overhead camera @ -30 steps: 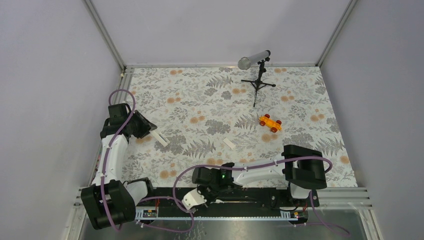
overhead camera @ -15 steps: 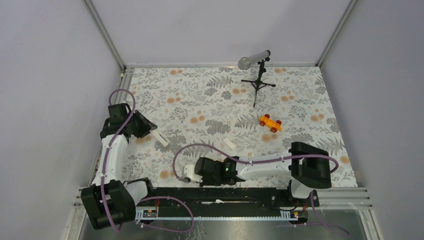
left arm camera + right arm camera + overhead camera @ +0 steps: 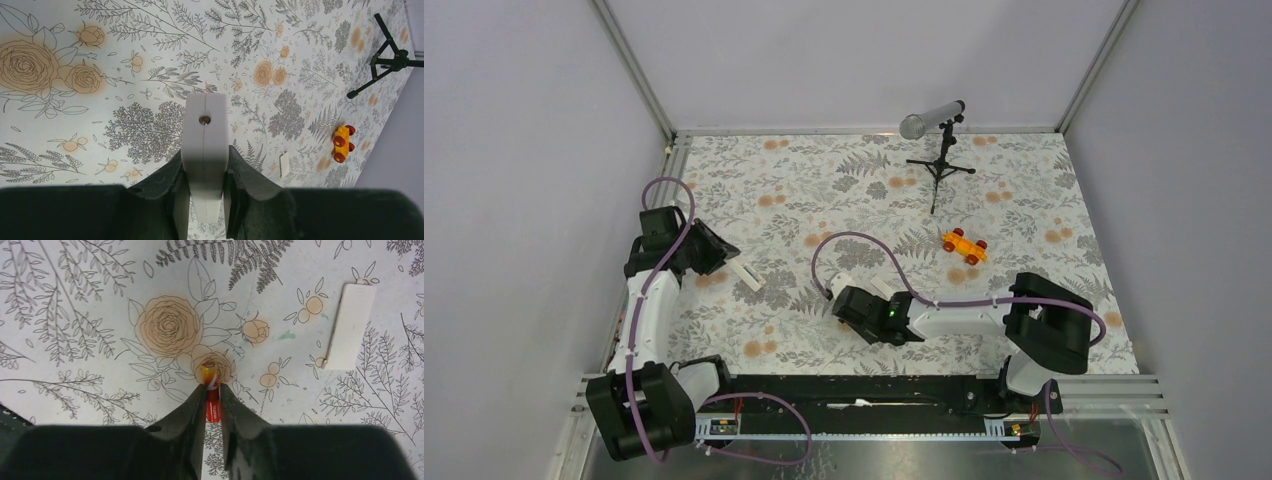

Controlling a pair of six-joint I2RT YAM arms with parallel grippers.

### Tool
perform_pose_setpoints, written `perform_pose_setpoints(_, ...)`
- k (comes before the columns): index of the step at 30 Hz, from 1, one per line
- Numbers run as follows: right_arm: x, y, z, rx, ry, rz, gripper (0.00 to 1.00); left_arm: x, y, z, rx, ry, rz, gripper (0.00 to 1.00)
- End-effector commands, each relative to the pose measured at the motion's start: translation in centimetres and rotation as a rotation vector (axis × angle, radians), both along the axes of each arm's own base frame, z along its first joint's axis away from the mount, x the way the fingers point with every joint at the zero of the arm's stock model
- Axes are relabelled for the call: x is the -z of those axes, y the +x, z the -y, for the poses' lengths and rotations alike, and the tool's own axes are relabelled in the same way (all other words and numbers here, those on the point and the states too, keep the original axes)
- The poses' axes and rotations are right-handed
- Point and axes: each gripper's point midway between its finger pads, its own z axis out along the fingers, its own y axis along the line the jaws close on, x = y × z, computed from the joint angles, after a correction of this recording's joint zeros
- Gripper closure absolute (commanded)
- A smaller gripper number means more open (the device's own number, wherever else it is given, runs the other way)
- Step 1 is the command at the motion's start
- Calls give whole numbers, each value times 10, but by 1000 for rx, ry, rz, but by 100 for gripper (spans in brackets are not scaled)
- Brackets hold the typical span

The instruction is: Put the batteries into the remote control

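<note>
My left gripper (image 3: 716, 256) is shut on the remote control (image 3: 747, 278), a slim white bar held above the left side of the table. In the left wrist view the remote (image 3: 205, 135) sticks out forward between the fingers of the left gripper (image 3: 204, 200). My right gripper (image 3: 842, 290) is over the middle of the table. In the right wrist view it (image 3: 212, 392) is opening over a red battery (image 3: 212, 405), whose orange and white tip pokes past the fingertips above a printed rose. The second battery is not in view.
A small loose white cover (image 3: 350, 332) lies on the floral cloth just right of my right gripper, also seen from the left wrist (image 3: 284, 165). An orange toy car (image 3: 964, 245) sits further right. A telescope on a black tripod (image 3: 938, 150) stands at the back.
My right arm has swung from the near rail forward to the table's middle. The left arm and the remote have not moved.
</note>
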Motion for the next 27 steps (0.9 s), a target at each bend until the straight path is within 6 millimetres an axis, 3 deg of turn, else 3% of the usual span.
perform_pose_setpoints(1, 7, 5, 8, 138, -28, -29, 71, -21, 7, -1, 5, 8, 94, 100)
perform_pose_setpoints(6, 15, -5, 15, 132, -77, -96, 65, -21, 4, -2, 2, 22, 100, 100)
perform_pose_setpoints(16, 12, -6, 32, 128, -172, -115, 69, -22, 3, -1, 9, 20, 108, 100)
perform_pose_setpoints(22, 21, -5, 24, 105, -156, -118, 93, -25, 5, 9, 51, -24, 141, 100)
perform_pose_setpoints(27, 15, 7, 9, 108, -94, -68, 98, -32, 5, 29, 139, -107, 204, 100)
